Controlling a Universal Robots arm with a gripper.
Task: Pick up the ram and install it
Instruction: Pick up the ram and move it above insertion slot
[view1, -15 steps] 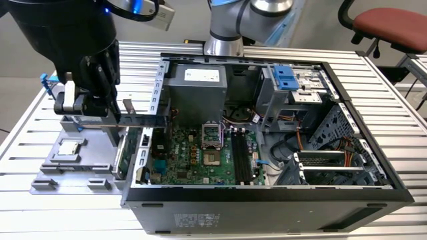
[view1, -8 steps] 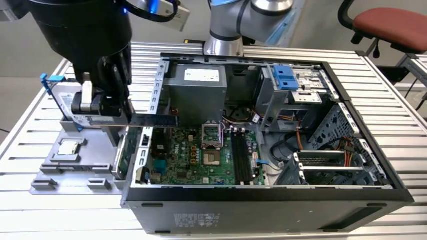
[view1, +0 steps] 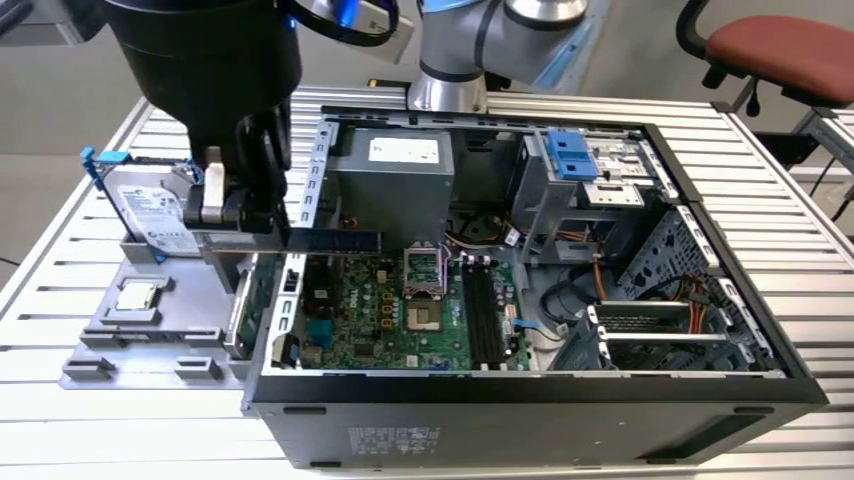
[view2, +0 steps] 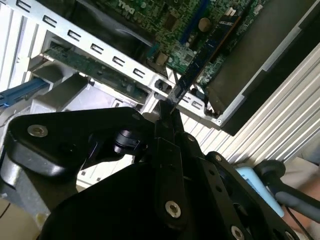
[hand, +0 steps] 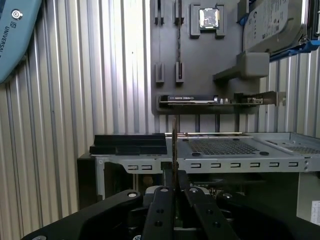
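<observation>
Dark slim ram (view1: 340, 240), level, aloft

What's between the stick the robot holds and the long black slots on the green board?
In the exterior view, the square metal chip socket sits on the green board between the stick and the slots.

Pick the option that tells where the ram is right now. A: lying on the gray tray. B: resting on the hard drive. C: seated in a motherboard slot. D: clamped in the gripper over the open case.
D: the gripper is shut on the ram, holding it in the air over the open case.
</observation>
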